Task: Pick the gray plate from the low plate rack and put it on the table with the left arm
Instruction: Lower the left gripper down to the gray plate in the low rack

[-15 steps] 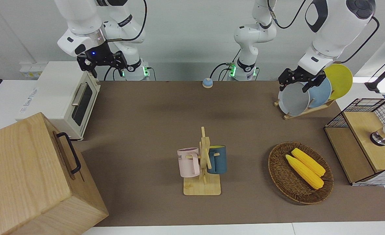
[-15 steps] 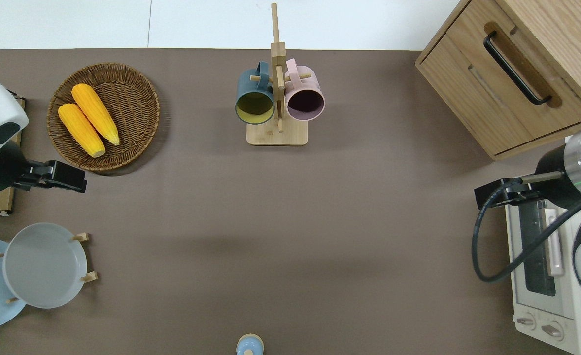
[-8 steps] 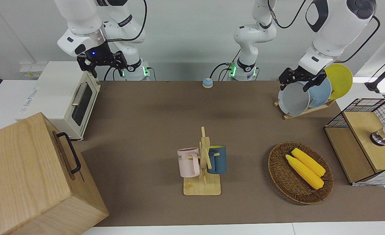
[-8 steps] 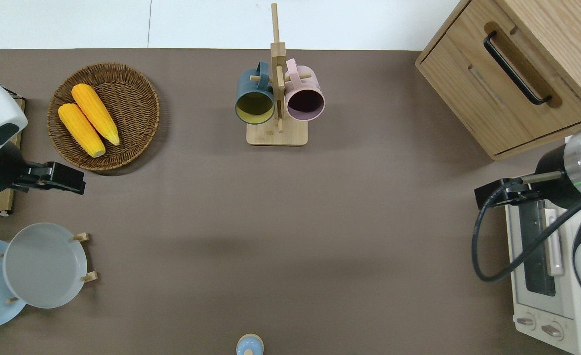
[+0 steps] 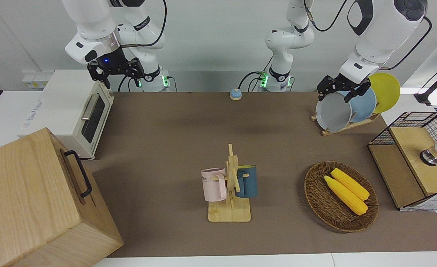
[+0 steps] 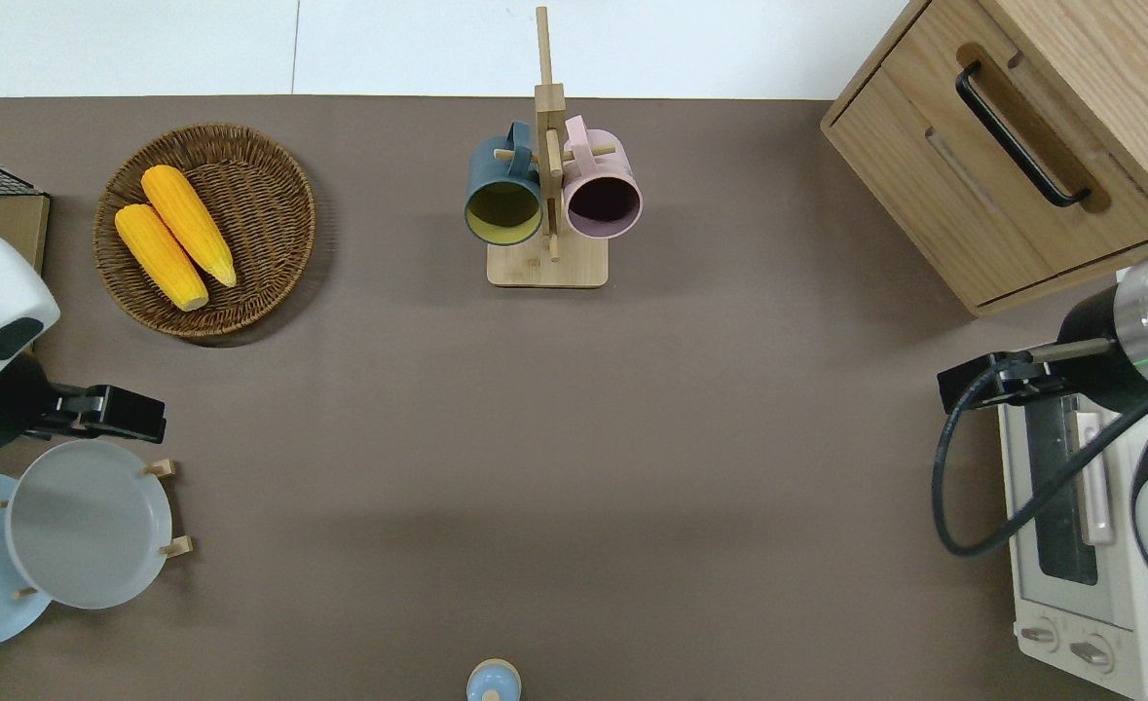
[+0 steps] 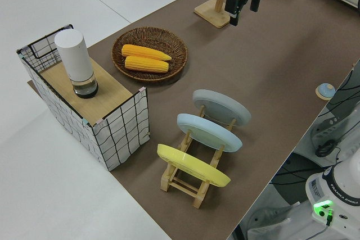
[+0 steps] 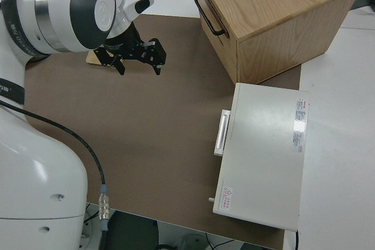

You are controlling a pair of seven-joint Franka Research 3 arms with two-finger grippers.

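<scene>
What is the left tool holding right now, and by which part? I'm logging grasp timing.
Nothing. The open left tool hangs in the air well above the round light-gray plate, which stands in the low light-wood rack.

Gray plate (image 6: 87,524) (tilted) in low plate rack (image 5: 346,126)

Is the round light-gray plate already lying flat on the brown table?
No, the round light-gray plate stands tilted in the low wooden rack, beside the light-blue plate.
</scene>
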